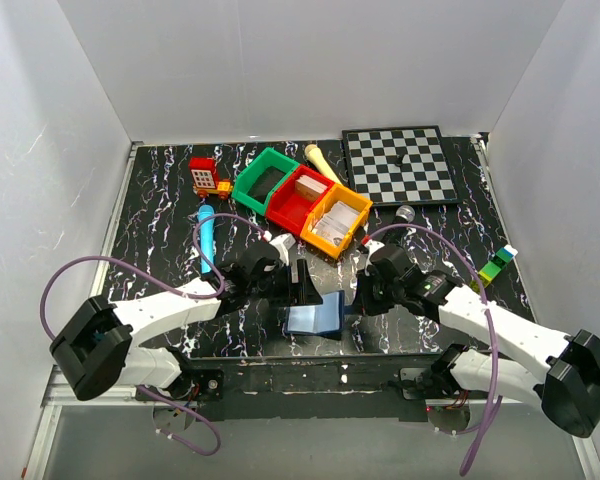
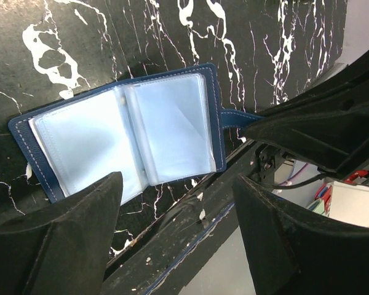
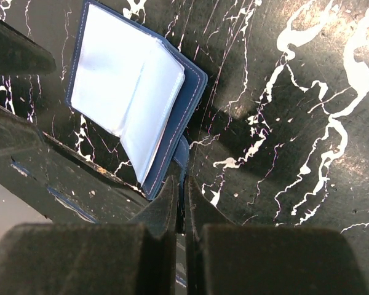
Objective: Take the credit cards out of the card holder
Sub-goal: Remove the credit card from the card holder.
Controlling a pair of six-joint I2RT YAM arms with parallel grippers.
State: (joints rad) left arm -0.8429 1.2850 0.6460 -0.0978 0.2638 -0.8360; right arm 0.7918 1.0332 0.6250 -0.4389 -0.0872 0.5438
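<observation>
Card holder (image 3: 126, 80), pinched by its strap in the clenched right hand (image 3: 183, 203), lay open, pale sleeves up, at the near edge of the counter (image 3: 295, 92). Left hand (image 2: 175, 190) hovered released above it. No card looked removed yet; sleeve contents unclear.

**What We Are Finding on the Bench**

We are looking at a black bench (image 1: 152, 222) veined with white. The card holder (image 1: 315, 318) is resting open near its front edge, pale panels facing up. Farther back, a green bin (image 1: 244, 190), a red bin (image 1: 281, 210) and an orange bin (image 1: 355, 209) are sitting in a touching diagonal row. A chessboard (image 1: 398, 165) is lying far right, and a red toy house (image 1: 203, 173) and a blue tube (image 1: 206, 236) are lying to the left.
</observation>
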